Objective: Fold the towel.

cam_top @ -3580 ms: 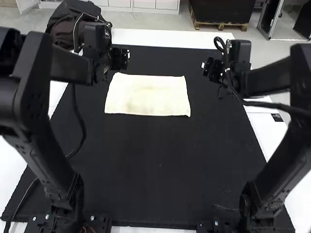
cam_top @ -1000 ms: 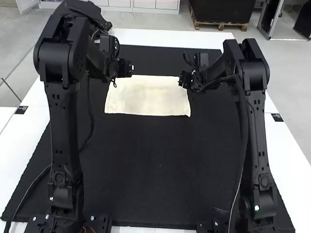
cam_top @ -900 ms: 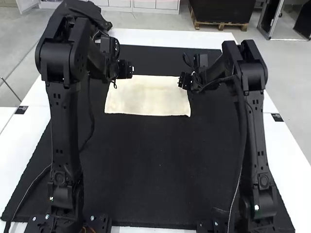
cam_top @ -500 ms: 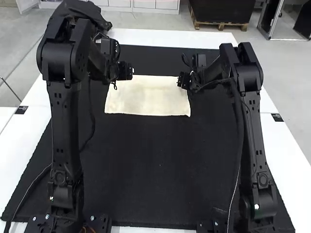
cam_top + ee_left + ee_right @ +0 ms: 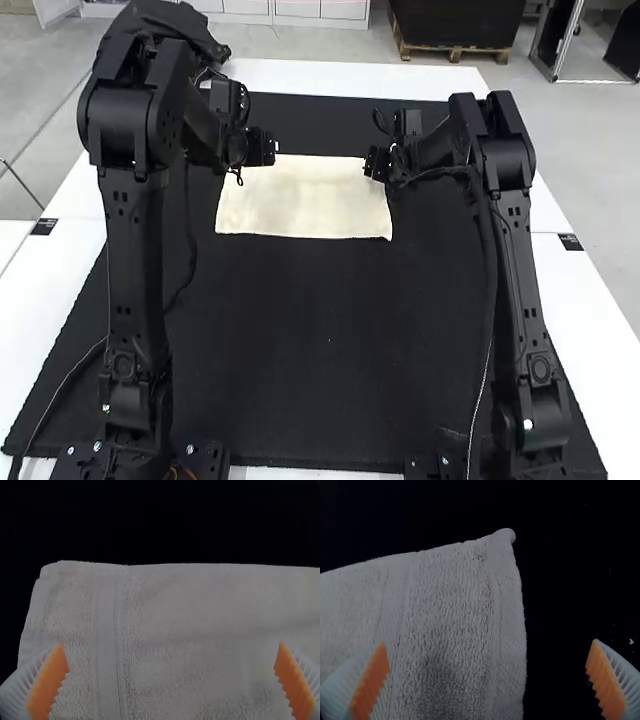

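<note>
Towel [image 5: 300,205], a cream terry rectangle, is flanked by the spread, orange-padded left gripper [image 5: 171,644] and likewise spread right gripper [image 5: 489,644], newly brought inward, so pinching seems prepared.

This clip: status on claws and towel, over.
Left claw open over towel; right claw open at its right edge; towel flat, ungripped; nothing seen blocking it.

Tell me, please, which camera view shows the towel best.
The high view: it takes in nearly the whole towel, flat on the black mat. The left wrist view has one corner close up; the right wrist view, another.
</note>
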